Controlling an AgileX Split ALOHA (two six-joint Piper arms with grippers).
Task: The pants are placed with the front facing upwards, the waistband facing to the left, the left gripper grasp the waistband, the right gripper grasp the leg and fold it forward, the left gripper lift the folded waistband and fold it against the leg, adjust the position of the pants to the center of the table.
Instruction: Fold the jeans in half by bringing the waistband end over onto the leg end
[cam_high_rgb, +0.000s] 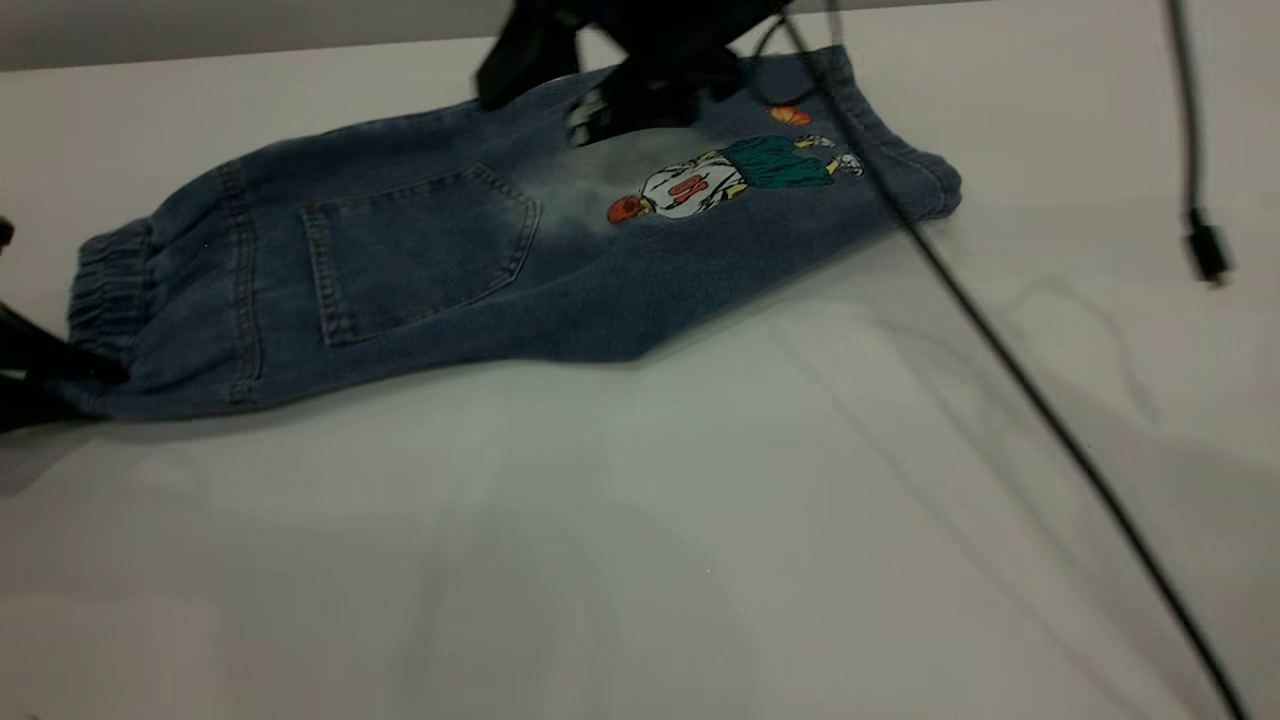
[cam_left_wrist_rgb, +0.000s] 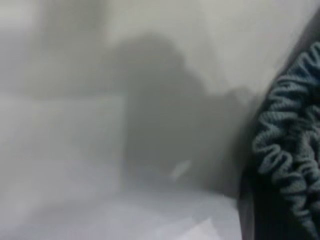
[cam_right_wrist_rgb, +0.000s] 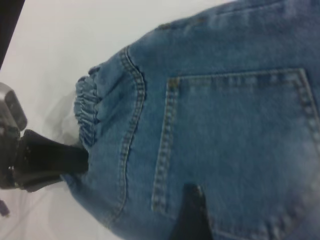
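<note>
Bare white table (cam_high_rgb: 640, 560) across the foreground, folded pants (cam_high_rgb: 480, 250) upper left of centre, left gripper (cam_high_rgb: 40, 375) clamping the waistband (cam_high_rgb: 105, 290) at left edge, right gripper (cam_high_rgb: 620, 85) above the leg (cam_high_rgb: 780, 170), grip unclear.

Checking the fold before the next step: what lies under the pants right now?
Bare table surrounds the pants. They lie folded lengthwise, back pocket up; any layer below is covered. Left gripper is at the waistband.
</note>
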